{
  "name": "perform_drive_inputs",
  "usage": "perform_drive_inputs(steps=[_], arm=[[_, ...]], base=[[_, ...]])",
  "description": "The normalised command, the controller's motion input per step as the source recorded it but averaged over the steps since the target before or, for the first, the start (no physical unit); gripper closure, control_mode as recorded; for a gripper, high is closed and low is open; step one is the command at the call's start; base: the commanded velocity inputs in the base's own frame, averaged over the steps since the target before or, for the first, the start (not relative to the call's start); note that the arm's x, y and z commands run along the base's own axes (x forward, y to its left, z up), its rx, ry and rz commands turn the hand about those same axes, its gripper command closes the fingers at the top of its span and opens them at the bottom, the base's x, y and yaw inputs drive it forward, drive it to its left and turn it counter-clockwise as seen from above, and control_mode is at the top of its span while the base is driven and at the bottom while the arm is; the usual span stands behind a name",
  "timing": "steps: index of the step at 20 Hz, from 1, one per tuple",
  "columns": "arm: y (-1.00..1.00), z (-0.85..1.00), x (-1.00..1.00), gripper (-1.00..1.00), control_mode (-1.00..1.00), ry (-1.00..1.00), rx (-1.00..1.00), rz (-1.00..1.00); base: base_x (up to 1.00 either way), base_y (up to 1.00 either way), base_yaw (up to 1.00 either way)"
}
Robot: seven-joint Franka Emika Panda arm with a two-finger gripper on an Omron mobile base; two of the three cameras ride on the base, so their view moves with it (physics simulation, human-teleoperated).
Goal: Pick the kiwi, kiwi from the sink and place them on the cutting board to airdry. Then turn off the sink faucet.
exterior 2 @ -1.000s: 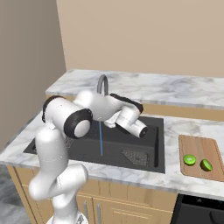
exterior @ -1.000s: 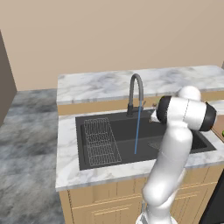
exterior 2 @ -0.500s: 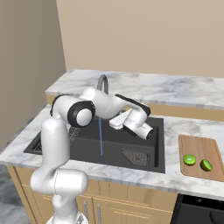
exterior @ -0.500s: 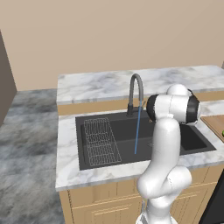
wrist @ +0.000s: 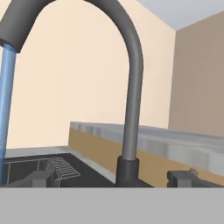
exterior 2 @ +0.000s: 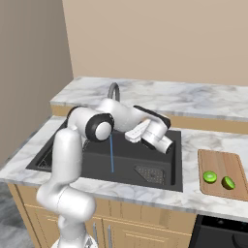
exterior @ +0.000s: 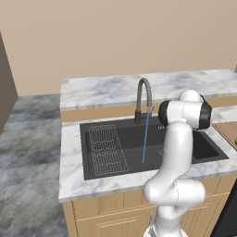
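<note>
Water runs in a thin blue stream (exterior: 145, 138) from the arched spout of the tall dark grey metal gooseneck faucet (exterior: 143, 99), falling into the large rectangular black sink basin (exterior: 139, 144). A wire rack insert (exterior: 107, 149) lies in the half of the sink on the far side of the faucet from the board, and a mesh drain grate (exterior 2: 150, 174) sits on the basin floor toward the board side. The faucet stands at the back rim of the sink, against the raised marble ledge (exterior: 152, 86).

The two-finger gripper (exterior 2: 170, 147) of the white arm hangs over the sink on the board side of the faucet, near the spout and clear of it. In the hand view its two dark finger tips (wrist: 40, 178) stand far apart with the faucet's upright stem between them in the picture, further off; the jaws are spread wide and hold nothing.

Both small lime-green rounded kiwis (exterior 2: 209, 177) (exterior 2: 228, 182) lie on the flat brown wooden cutting board (exterior 2: 220, 164), which rests on the marble counter (exterior 2: 193, 143) just beside the sink, on the side away from the rack. The two fruits sit close together near the board's front edge, apart from each other.
</note>
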Motion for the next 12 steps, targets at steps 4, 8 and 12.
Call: perform_drive_inputs(steps=[4, 8, 12], arm=[[0.06, 0.00, 0.23, -1.00, -1.00, 0.00, 0.00, 0.00], [0.08, 0.00, 0.20, -1.00, -1.00, 0.00, 0.00, 0.00], [0.12, -0.02, 0.15, -1.00, -1.00, 0.00, 0.00, 0.00]], base=[[0.00, 0.00, 0.00], [0.00, 0.00, 0.00], [0.00, 0.00, 0.00]])
